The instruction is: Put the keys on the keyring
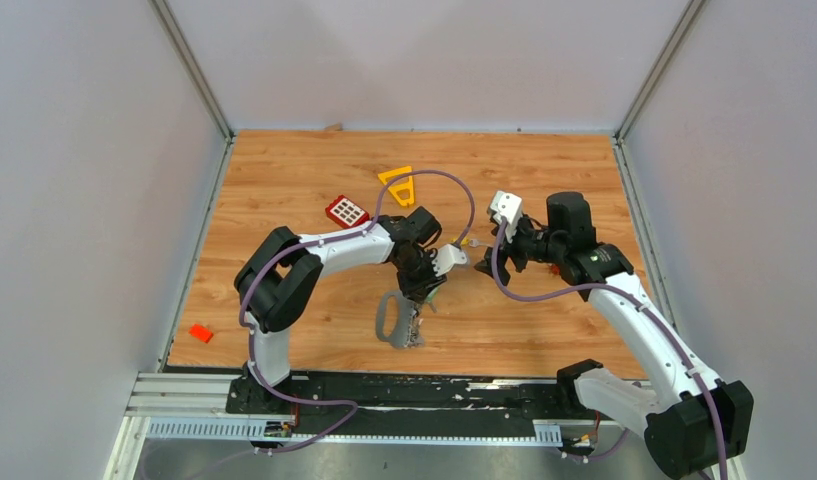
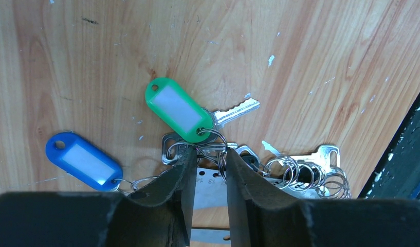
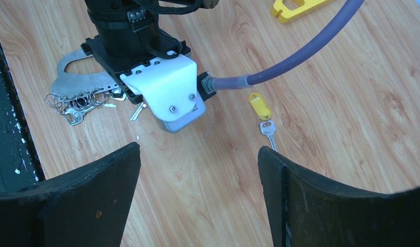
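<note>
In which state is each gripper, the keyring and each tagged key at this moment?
Left gripper: jaws narrow, astride small key rings; grip unclear.
Right gripper: open, empty.
Keyring: flat on table.
Yellow-tagged key: loose, apart from keyring.
Green-tagged key: lying flat, not lifted.

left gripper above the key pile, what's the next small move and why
Probably close the left gripper fully on the small wire ring of the green-tagged key. That ring sits between its fingertips, yet the jaws show a gap, so nothing looks pinched.
</note>
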Tool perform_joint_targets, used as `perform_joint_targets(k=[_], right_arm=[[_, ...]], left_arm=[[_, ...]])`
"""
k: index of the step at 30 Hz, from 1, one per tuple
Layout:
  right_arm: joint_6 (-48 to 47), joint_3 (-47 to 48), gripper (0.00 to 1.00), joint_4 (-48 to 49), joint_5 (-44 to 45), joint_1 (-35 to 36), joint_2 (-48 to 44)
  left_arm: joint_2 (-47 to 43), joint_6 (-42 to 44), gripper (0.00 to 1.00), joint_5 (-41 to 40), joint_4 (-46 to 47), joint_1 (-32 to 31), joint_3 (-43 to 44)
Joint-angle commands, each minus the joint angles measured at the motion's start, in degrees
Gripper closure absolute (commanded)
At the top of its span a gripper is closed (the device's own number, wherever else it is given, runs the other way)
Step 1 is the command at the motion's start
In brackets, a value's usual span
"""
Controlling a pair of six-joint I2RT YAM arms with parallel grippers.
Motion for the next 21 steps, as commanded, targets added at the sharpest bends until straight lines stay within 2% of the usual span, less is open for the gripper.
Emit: perform_joint_targets(k=[1,8,19,21], right_arm=[[-0.97,-0.1,0.16,2.1,-0.29,-0.15,0.03],[-1.05,-0.03,0.16,2.03,-0.55,-0.17,0.68],[-1.04,0.22,0.15,1.66,-0.97,-0.16,1.46],[-1.06,0.13,0.15,1.66,-0.96,-0.16,1.42]], left_arm=[[-1.7,1.59,0.65,-0.15,-1.52,-0.21,0.02],[-3.84,1.79,0.54,-0.23,-1.97,-0.21,-1.36],[-5.71,1.93,0.54,-0.8,-1.68,-0.21,-2.65],[-6.14,2.01,0.58,-0.49,-1.67,-0.21,-2.67]])
